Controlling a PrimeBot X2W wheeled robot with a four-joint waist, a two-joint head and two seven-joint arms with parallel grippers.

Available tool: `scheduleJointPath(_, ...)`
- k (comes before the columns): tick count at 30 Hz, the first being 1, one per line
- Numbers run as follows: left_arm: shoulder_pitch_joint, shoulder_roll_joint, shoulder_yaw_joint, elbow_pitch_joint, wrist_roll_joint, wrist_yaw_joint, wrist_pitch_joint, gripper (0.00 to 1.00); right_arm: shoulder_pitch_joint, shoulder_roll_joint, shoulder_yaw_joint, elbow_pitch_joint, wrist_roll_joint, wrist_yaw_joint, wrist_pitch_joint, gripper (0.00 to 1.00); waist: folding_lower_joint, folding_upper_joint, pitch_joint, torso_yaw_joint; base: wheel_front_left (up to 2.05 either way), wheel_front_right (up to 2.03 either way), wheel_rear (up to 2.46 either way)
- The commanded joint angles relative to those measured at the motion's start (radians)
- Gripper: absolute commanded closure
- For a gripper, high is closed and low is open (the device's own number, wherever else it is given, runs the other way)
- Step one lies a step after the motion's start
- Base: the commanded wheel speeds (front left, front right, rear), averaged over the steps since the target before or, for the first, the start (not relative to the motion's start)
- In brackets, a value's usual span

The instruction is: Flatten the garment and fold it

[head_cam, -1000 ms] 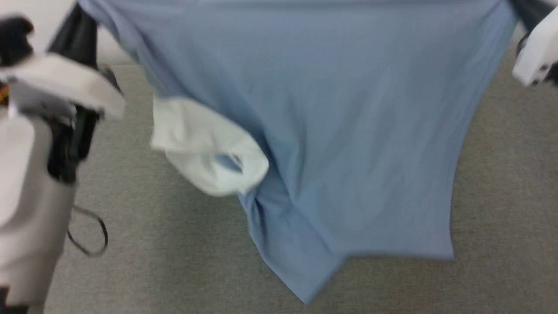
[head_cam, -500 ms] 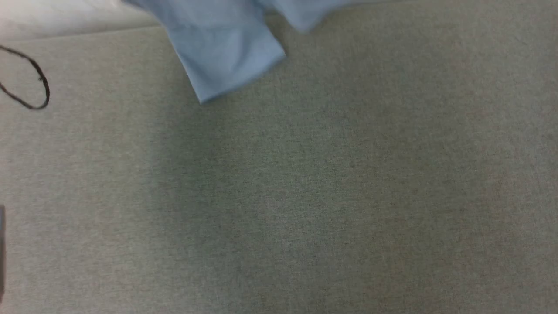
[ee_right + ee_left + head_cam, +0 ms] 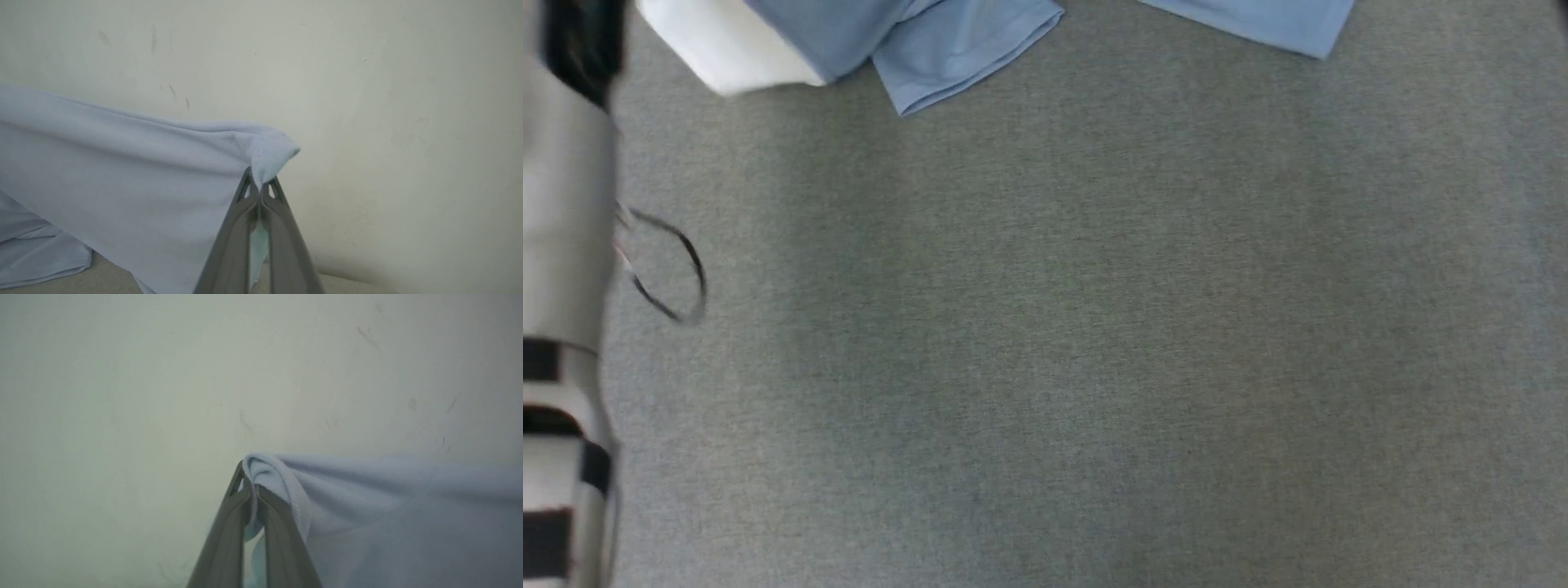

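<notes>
You're in the flatten step, not folding yet: both arms hold the shirt (image 3: 388, 506) up by one edge, stretched betw. them in front of a pale wall (image 3: 122, 375). The L gripper (image 3: 250, 488) is clamped narrow on a bunched corner of cloth right at its tips. From there the fabric runs off twd the other arm and drops below the fingers. The R gripper (image 3: 259, 183) is pinched tight on the opposite corner, w/ a small flap poking past its tips and the taut edge leading away twd the L side. It's prob. a side edge you've got, since the white collar (image 3: 727, 41) hangs on the L side. Well below both sets of tips, the shirt's low end (a sleeve, the collar, one more corner) looks to rest on the grey surface (image 3: 1094, 327). Next move, as I read it: hold both pinches tight & the edge taut, then bring the arms down and back together so the cloth lays out w/o bunching. Watch the collar side. It sits folded over near the L forearm (image 3: 564, 204), so it'll likely need a smoothing pass before any fold. Don't release till the body lies flat.
</notes>
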Motion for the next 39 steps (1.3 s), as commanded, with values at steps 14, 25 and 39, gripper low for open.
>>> scheduleJointPath(14, 0.609, -0.031, 0.038, -0.119, -0.115, -0.017, -0.033, 1.0, 0.478, -0.038, 0.134, -0.081, 0.162, -0.002, -0.003, 1.0, -0.0002, 0.0, -0.264, 0.038, 0.0, 0.0, 0.0)
scheduleJointPath(25, 1.241, 0.075, 0.022, -0.755, -0.121, 0.244, 0.179, 1.0, 0.988, -0.119, -0.089, -0.439, 0.096, -0.002, 0.144, 1.0, -0.0002, 0.0, -0.403, 0.057, 0.0, 0.0, 0.0)
scheduleJointPath(39, 1.67, 0.173, 0.068, -1.34, -0.136, 0.527, 0.392, 1.0, 1.571, 0.142, -0.563, -1.076, -0.154, -0.002, 0.506, 1.0, -0.0002, 0.0, -0.413, 0.086, 0.0, 0.0, 0.0)
